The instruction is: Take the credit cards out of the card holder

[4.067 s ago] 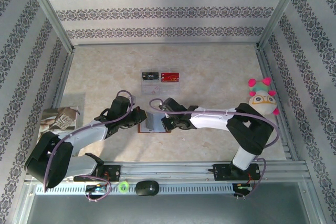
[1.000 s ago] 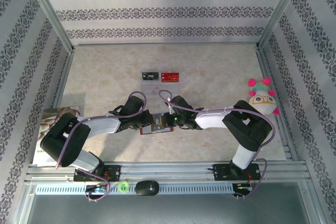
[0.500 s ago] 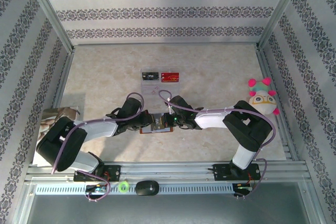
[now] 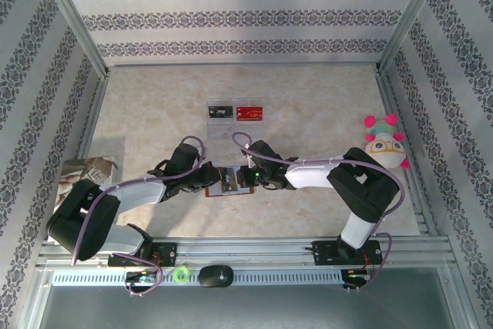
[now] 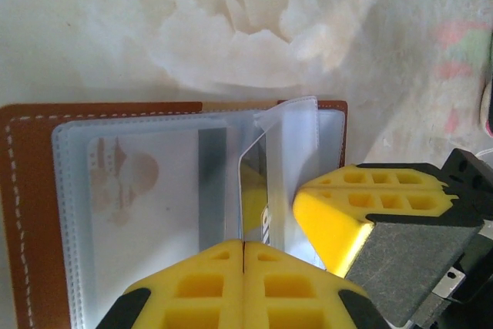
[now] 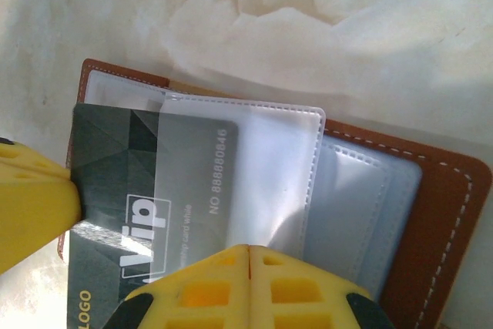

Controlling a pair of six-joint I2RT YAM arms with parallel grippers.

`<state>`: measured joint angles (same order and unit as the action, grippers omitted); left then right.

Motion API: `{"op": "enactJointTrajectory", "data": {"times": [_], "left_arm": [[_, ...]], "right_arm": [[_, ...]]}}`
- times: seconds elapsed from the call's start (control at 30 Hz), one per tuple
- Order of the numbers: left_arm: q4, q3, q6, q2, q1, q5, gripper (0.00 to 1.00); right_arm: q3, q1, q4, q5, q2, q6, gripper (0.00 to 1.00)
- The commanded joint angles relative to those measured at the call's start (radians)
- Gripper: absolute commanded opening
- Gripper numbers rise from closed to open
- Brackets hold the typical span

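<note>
The black card point(image 6: 108, 152) is cut off at the bottom edge.

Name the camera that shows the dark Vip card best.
The right wrist view: the dark card lies large and face-up, its Vip print and number readable, partly under a clear sleeve of the card holder. The left wrist view seems to catch it edge-on, a thin sliver. The top external view makes it a tiny dark patch.
</note>
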<state>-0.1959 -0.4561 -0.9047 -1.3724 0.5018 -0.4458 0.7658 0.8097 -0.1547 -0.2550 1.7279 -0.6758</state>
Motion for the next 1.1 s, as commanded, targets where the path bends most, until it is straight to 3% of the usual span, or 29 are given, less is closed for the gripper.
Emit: {"op": "enactJointTrajectory", "data": {"times": [0.0,0.17,0.4,0.7,0.9,1.07], "left_arm": [[-0.091,0.015,-0.025,-0.039,-0.004,-0.057,0.02],[-0.132,0.015,-0.046,-0.049,0.003,-0.056,0.15],[-0.181,0.020,-0.066,-0.062,0.012,-0.058,0.21],[-0.199,0.020,-0.064,-0.102,0.022,-0.071,0.20],[-0.157,0.030,-0.049,-0.072,0.022,-0.056,0.00],[-0.034,0.019,0.007,0.010,0.017,-0.028,0.00]], "right_arm": [[-0.019,0.009,0.136,0.028,0.038,-0.001,0.02],[-0.019,0.010,0.129,0.020,0.041,-0.001,0.02],[-0.014,0.011,0.124,0.012,0.048,0.001,0.02],[-0.017,0.013,0.126,0.014,0.047,0.002,0.02],[-0.016,0.012,0.128,0.020,0.047,0.001,0.02],[-0.016,0.011,0.135,0.027,0.045,-0.001,0.02]]}}
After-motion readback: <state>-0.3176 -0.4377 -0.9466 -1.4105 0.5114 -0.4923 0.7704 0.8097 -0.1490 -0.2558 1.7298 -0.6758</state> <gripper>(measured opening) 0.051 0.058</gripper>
